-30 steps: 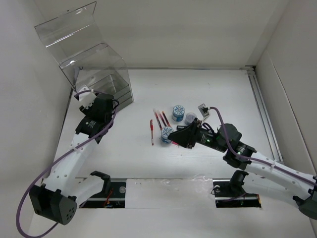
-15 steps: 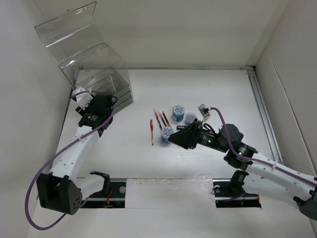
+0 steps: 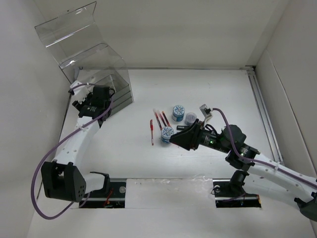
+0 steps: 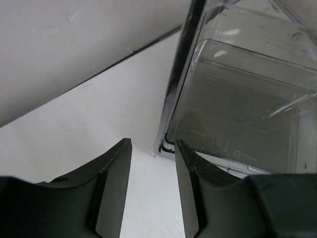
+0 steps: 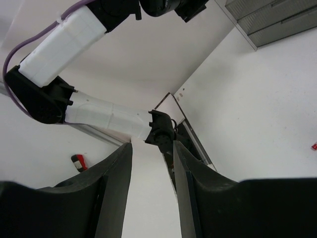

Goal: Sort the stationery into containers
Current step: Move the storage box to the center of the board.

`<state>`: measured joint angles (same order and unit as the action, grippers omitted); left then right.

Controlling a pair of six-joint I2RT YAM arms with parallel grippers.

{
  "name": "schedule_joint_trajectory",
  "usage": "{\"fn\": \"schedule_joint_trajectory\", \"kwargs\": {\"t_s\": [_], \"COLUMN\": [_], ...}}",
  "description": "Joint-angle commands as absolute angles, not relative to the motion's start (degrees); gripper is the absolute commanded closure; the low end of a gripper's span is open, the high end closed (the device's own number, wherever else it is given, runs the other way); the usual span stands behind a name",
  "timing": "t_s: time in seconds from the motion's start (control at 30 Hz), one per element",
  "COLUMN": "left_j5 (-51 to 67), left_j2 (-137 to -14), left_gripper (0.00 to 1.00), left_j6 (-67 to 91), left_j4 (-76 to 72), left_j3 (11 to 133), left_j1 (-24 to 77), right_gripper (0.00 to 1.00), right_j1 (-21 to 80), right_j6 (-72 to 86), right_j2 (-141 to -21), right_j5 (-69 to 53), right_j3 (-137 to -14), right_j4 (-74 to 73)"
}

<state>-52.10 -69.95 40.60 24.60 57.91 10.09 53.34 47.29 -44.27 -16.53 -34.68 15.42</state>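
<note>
Left wrist: acrylic box (image 4: 237,99) just beyond narrowly parted, empty left gripper (image 4: 152,145).

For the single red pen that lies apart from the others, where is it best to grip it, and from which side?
Grip the red pen at its middle, coming from straight above. It lies flat on the table, thin, running near to far, so the grasp should close across it, left to right. The bare table on both sides leaves room, I think.

The box (image 3: 101,79) stands at the counter's (image 3: 218,94) far left corner; pens (image 3: 152,131) lie mid-counter, tubs (image 3: 178,111) just right of them
</note>
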Motion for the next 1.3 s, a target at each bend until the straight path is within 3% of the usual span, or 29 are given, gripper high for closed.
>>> {"fn": "schedule_joint_trajectory", "kwargs": {"t_s": [0.0, 0.2, 0.4, 0.47, 1.27], "left_j5": [-56.6, -55.5, -55.5, -54.9, -30.9], "left_j2": [-70.3, -72.2, -74.5, -74.5, -54.1], "left_gripper": [0.64, 0.67, 0.86, 0.99, 1.0], "left_j6": [38.5, 34.4, 33.8, 33.8, 38.6], "left_j4": [23.6, 19.7, 19.0, 19.0, 29.0], "left_j3": [62.0, 62.2, 63.5, 63.5, 56.3], "left_j1": [10.0, 8.7, 8.7, 8.7, 10.9], "right_gripper": [0.55, 0.55, 0.55, 0.55, 0.55], "right_j1": [53.4, 53.4, 53.4, 53.4, 53.4], "right_j6": [46.2, 46.2, 46.2, 46.2, 47.3], "right_j2": [-44.0, -44.0, -44.0, -44.0, -44.6], "right_j5": [-17.6, -17.6, -17.6, -17.6, -13.3], "right_j3": [-34.7, -34.7, -34.7, -34.7, -34.7], "right_j4": [16.9, 16.9, 16.9, 16.9, 16.9]}}
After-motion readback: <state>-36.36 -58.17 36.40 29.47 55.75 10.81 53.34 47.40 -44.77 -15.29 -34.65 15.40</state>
